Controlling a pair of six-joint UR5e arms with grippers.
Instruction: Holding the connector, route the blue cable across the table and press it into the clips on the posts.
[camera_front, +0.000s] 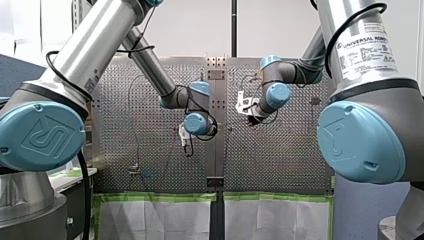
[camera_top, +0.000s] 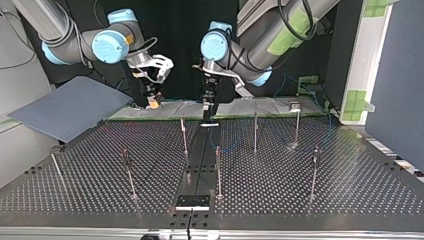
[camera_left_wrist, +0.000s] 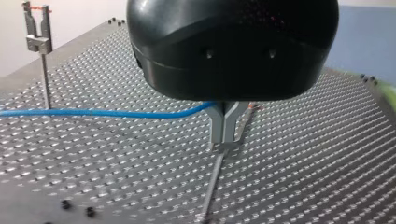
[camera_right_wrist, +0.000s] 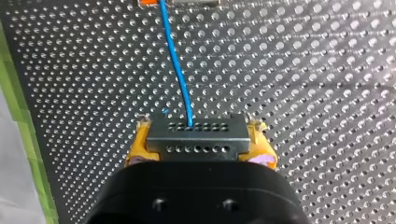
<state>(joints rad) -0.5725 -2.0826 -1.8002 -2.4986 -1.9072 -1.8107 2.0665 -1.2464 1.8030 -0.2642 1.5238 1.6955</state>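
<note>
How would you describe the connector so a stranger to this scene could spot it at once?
Start at the perforated table, then find my right gripper over it. Clamped between its yellow-padded jaws is the connector: a grey block with two rows of small holes, the blue cable plugged into one.

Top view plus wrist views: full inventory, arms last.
perforated table: 1, dark metal.
posts: 7 in top view, metal, clip-topped, across the table.
connector: 1, dark grey, between yellow pads.
blue cable: 1, blue, runs from the connector over the table.
panel: 1, grey-blue, beside the table, top view's left.
plate: 1, black, table's near edge, middle.
left end effector: 1, black, metal fingers shut on the cable.
right end effector: 1, yellow pads, shut on the connector.
</note>
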